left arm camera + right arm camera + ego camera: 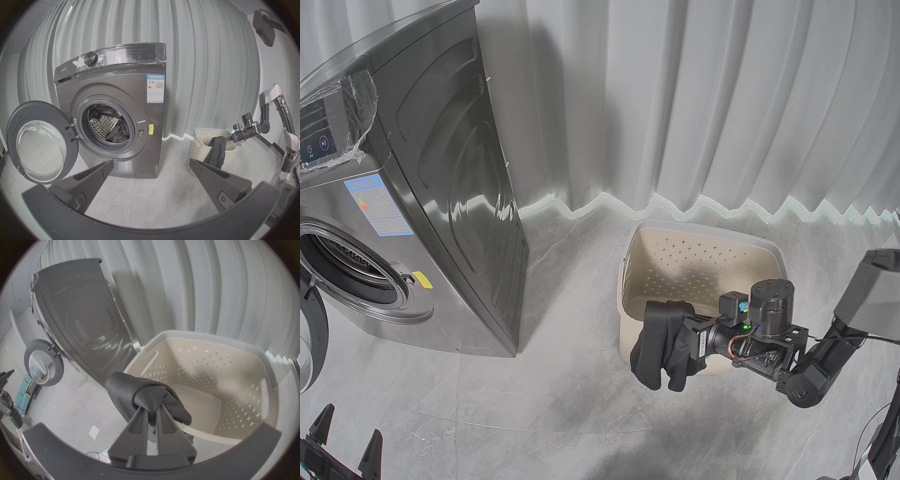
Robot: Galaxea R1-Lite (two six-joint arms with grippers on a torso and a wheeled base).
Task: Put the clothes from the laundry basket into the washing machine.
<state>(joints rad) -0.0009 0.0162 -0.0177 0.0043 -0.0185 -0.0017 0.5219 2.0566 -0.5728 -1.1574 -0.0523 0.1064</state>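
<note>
The garment is clamped in the right gripper, over the basket's near rim. It should be raised until its hanging ends clear that rim, then carried to the washer, left of the basket.

The pale grey marbled floor carries a dark grey metal washing machine at left and a cream perforated plastic laundry basket at right.
</note>
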